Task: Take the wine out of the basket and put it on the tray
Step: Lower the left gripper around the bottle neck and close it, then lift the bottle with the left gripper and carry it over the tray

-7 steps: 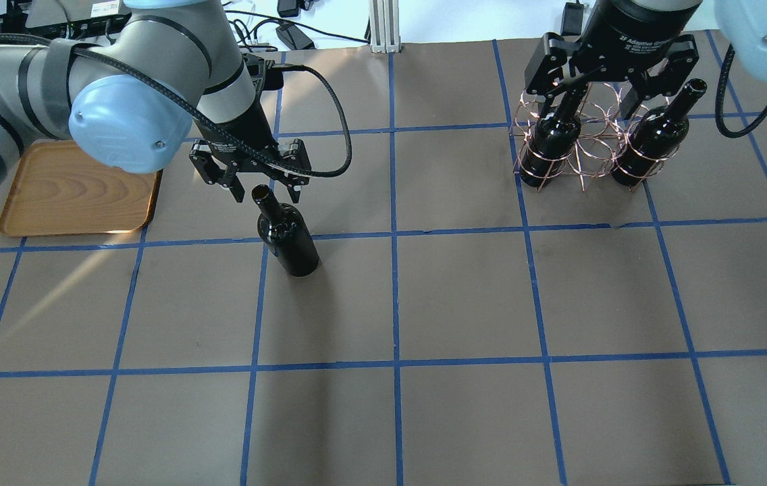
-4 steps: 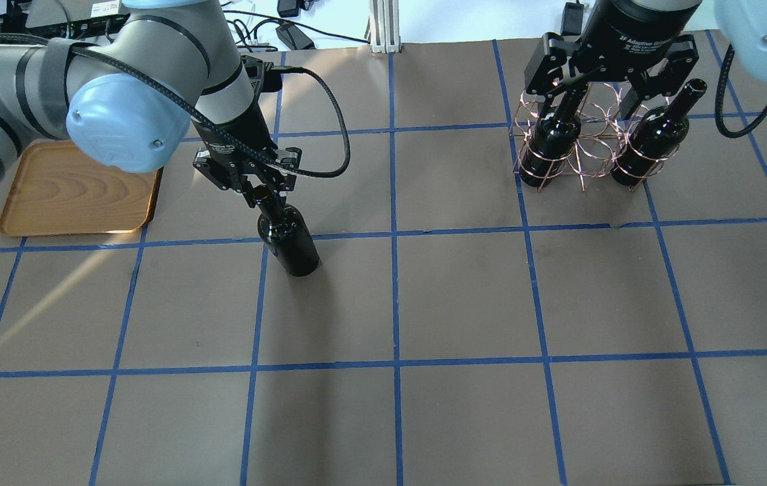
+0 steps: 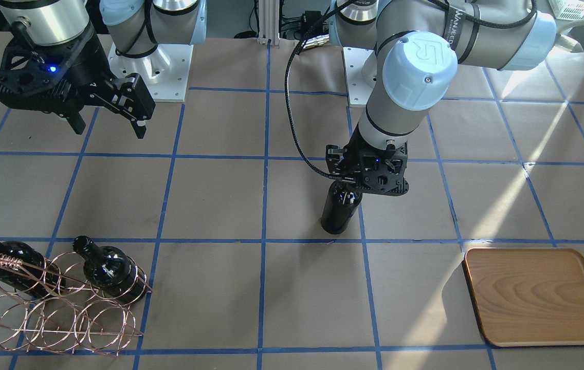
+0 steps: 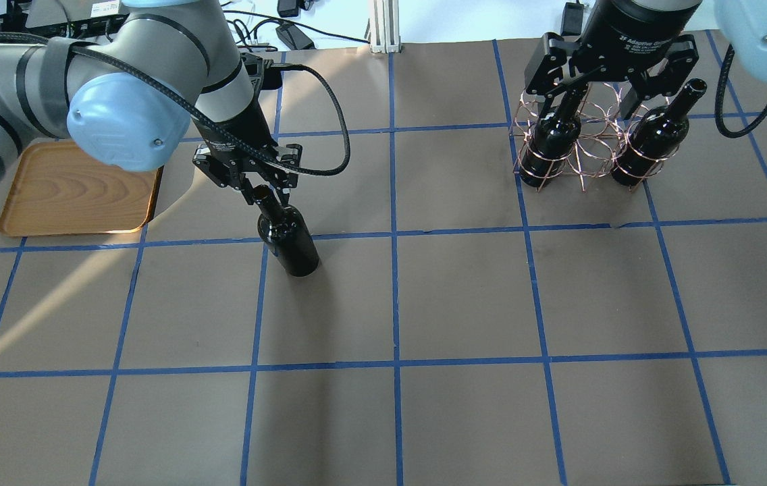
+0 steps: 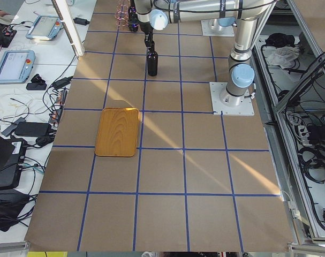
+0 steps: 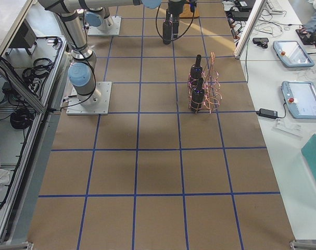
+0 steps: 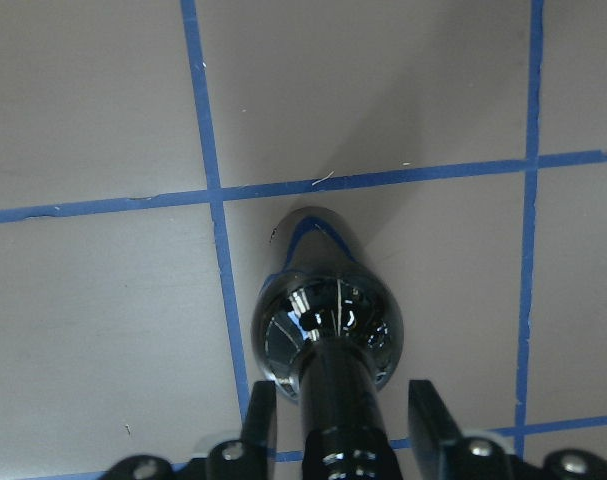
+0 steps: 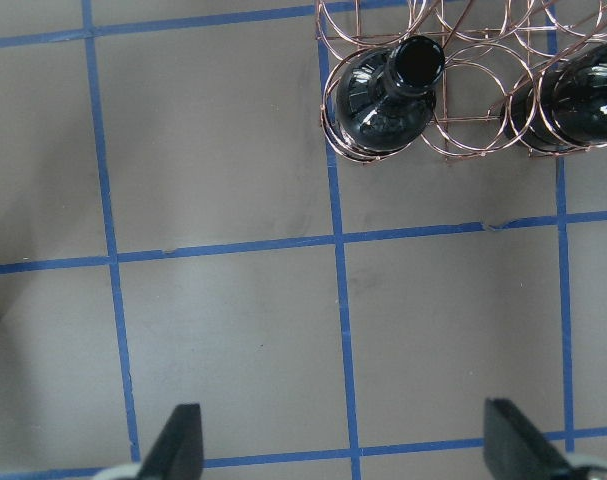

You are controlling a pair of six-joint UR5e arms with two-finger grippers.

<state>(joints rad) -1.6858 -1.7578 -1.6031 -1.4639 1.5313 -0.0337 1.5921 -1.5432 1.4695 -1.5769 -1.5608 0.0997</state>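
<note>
While basket holds 2 bottles, L fingers flank wine.

The right gripper carries white print on its black housing, just above the fingers, reading "2F Adaptive Gri…", the rest cut off. The left arm's pale blue joint cap, well above its fingers, bears a raised "UR" logo. White lettering on the black band is too small to read.
</note>
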